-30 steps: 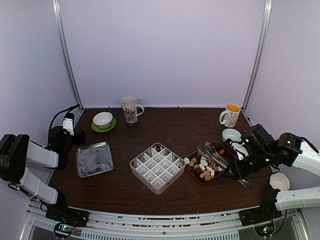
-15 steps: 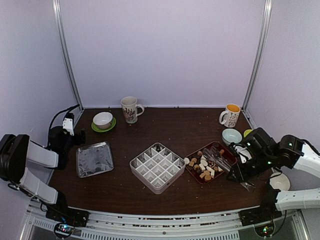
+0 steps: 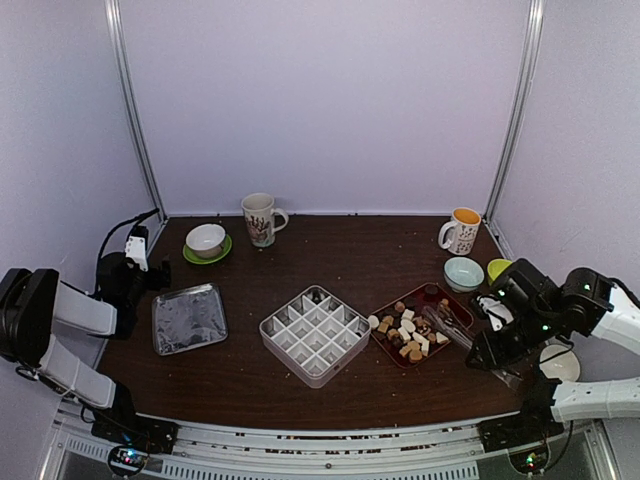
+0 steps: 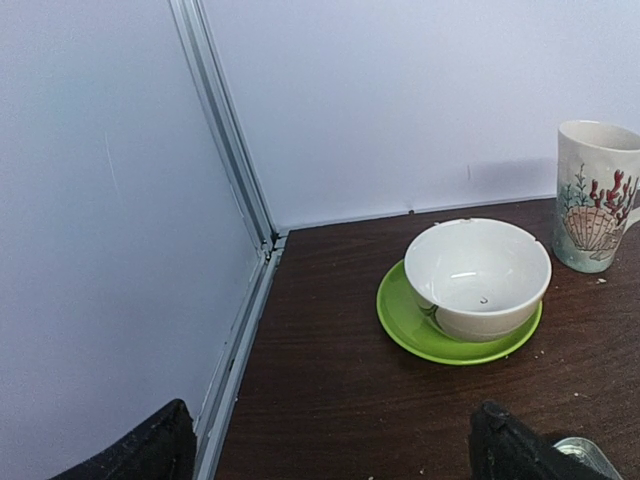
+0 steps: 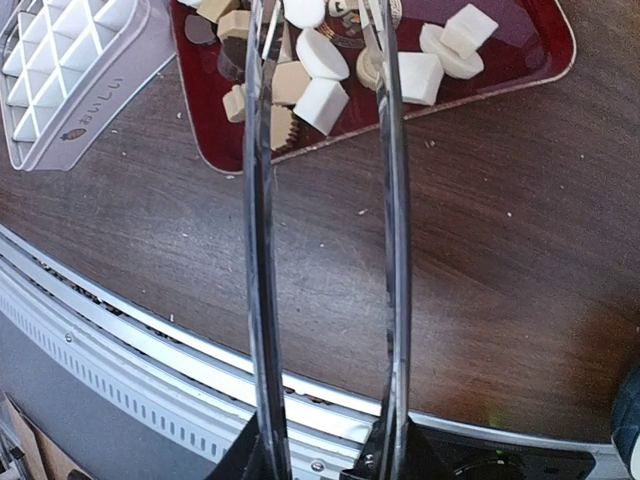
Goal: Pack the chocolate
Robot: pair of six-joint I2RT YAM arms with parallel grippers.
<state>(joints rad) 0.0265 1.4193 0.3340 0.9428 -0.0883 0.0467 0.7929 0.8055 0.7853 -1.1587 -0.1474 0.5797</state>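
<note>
The chocolate [image 3: 409,335] lies as a heap of brown, tan and white pieces in a dark red tray [image 3: 386,347] right of centre; in the right wrist view the chocolate [image 5: 320,95] fills part of the red tray [image 5: 525,50]. My right gripper [image 3: 488,352] [image 5: 325,455] is shut on long metal tongs [image 3: 446,328] [image 5: 257,250], whose two arms reach over the tray; their tips run out of the wrist view. A white divided box [image 3: 315,333] [image 5: 60,70] stands left of the tray. My left gripper [image 3: 150,268] [image 4: 335,450] hangs open over the table's back left.
A flat metal tray [image 3: 188,318] lies at the left. White bowl on a green saucer [image 3: 206,240] [image 4: 478,275] and a shell mug [image 3: 260,218] [image 4: 598,195] stand at the back. Orange mug [image 3: 462,230], pale blue bowl [image 3: 463,272] and white bowl [image 3: 558,362] crowd the right.
My right arm has drawn back to the right with the tongs, uncovering a yellow bowl. The left arm has not moved.
</note>
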